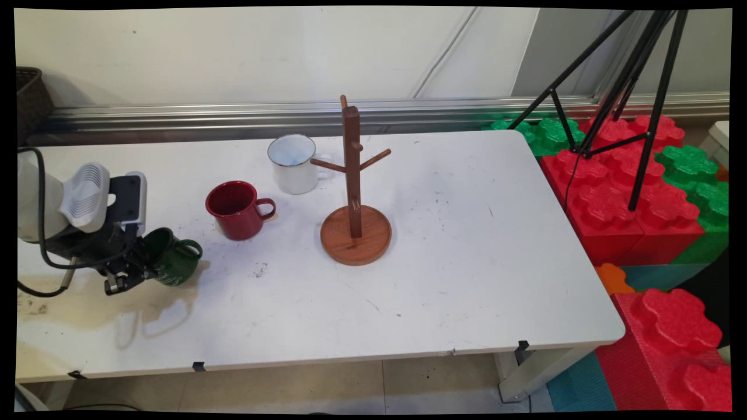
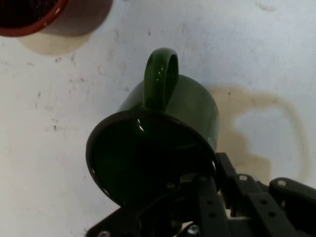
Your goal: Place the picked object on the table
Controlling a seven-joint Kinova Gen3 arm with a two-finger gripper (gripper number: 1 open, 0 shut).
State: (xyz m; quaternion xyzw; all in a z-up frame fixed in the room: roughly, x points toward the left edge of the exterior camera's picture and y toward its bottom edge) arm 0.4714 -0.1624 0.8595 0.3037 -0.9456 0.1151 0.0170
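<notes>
At the left of the frame, the arm reaches in low over the white table (image 1: pixel 467 233). Its gripper (image 1: pixel 135 269) is clamped on the rim of the green mug (image 1: pixel 175 261), which is tipped and lifted off the table, handle up in the hand view. The red mug (image 1: pixel 236 211), white mug (image 1: pixel 293 163) and wooden mug tree (image 1: pixel 354 192) stand nearer the middle.

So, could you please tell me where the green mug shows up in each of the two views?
Main view: green mug at lower left, tilted, held off the table at its rim by the gripper.
Hand view: green mug fills the centre, mouth towards the camera, handle up.
Shared landmark: red mug, to the upper right in the main view and at top left in the hand view.
</notes>
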